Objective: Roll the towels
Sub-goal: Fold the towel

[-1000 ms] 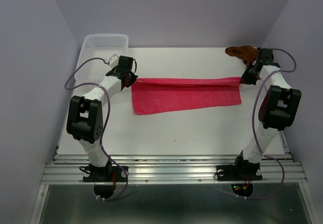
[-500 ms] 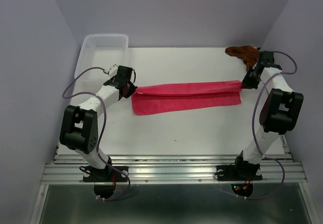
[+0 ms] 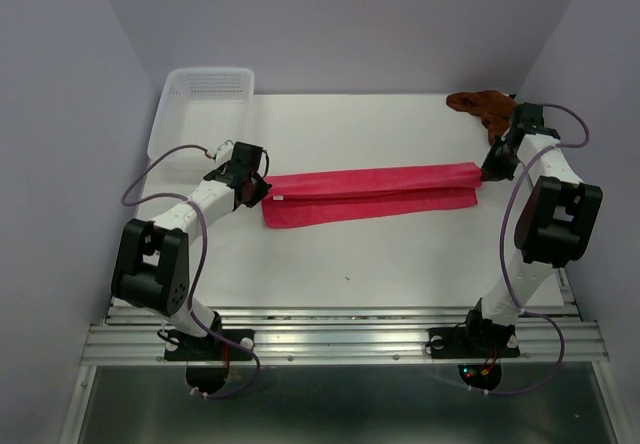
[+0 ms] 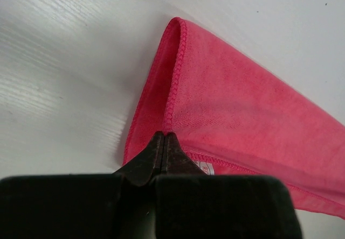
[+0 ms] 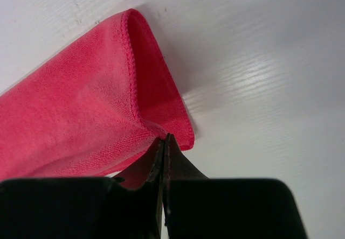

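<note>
Basket (image 3: pixel 203 104) sits at the far left corner of the table (image 3: pixel 380 264). The brown towel (image 3: pixel 480 104) is bunched at the far right corner, just behind the right arm. Across the middle lies the pink towel (image 3: pixel 370 192), folded lengthwise into a long band and strung between both arms. The left gripper (image 4: pixel 164 142) is pinched tight on its left end, and the right gripper (image 5: pixel 164 145) is clamped on its right end. The fingertips hide the cloth they pinch, and the right arm covers the brown towel's near edge.

The pink-red towel (image 4: pixel 237 115) is matt, fuzzy cloth with a stitched hem. The white table (image 4: pixel 64 61) is smooth with a faint sheen. The basket (image 3: pixel 208 84) is perforated plastic; the rust-brown towel (image 3: pixel 482 104), small in view, seems cloth.
</note>
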Motion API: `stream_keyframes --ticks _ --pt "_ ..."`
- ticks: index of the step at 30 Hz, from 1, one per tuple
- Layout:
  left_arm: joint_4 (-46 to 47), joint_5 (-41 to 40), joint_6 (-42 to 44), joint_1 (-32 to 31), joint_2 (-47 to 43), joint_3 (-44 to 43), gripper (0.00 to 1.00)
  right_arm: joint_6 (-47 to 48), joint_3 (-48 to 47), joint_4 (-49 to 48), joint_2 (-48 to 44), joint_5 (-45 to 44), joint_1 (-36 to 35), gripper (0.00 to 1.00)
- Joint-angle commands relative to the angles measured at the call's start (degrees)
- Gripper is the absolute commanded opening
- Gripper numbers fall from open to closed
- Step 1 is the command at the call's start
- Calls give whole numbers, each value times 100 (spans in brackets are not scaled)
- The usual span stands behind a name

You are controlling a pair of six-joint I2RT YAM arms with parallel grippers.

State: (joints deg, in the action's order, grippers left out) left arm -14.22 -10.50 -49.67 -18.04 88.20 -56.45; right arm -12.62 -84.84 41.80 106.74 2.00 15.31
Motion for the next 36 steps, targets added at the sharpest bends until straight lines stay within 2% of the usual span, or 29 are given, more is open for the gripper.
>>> stream_keyframes --ticks 1,16,24,30,34,35,36 --pt "-64 -84 -43 -41 -216 142 0 146 20 65 -136 -174 51 1" --pt "-55 57 -148 -68 -58 503 0 172 178 109 128 -516 51 1" --pt "-55 110 -227 -68 258 503 0 216 116 12 418 -332 51 1" --pt "-142 119 -254 -68 443 477 0 208 266 -93 532 -253 51 4" --pt "-283 31 -315 -68 478 442 0 173 319 -120 585 -305 51 11" --pt "-327 -4 -333 -68 470 433 3 164 319 -111 594 -340 51 14" --pt "-414 -39 -342 -68 478 415 13 155 319 -111 594 -419 51 21"
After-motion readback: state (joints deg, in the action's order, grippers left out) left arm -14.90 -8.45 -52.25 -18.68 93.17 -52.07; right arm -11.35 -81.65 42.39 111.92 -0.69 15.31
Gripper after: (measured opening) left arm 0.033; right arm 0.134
